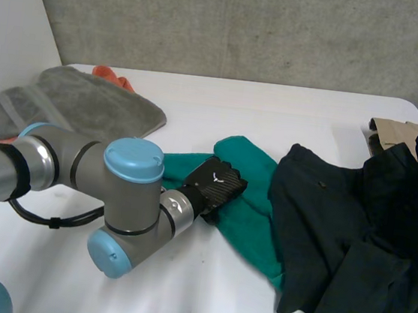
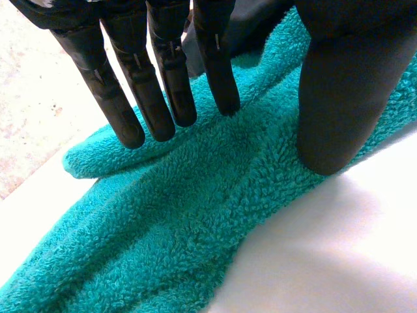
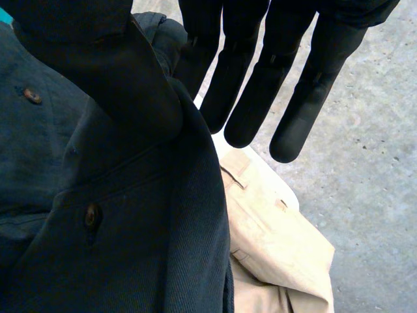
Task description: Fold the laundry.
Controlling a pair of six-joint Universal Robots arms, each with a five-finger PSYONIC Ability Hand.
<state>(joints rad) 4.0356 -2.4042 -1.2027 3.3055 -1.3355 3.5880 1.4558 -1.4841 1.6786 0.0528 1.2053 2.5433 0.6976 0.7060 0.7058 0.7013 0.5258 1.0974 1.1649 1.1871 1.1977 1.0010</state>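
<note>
left hand (image 2: 172,78), fingers straight, rests on crumpled teal towel (image 1: 251,214); right hand (image 3: 260,85), spread and empty, over dark shirt (image 1: 336,231) just right of teal towel. grey cloth (image 1: 86,105) left of it looks folded; rest unfolded.

Lab-like test space; bare concrete wall (image 1: 246,25); plain white table (image 1: 274,111).

bare table (image 1: 215,301) in front, dark garments (image 1: 351,233) crowd right, grey towel (image 1: 86,105) left, teal towel (image 1: 252,207) centre
</note>
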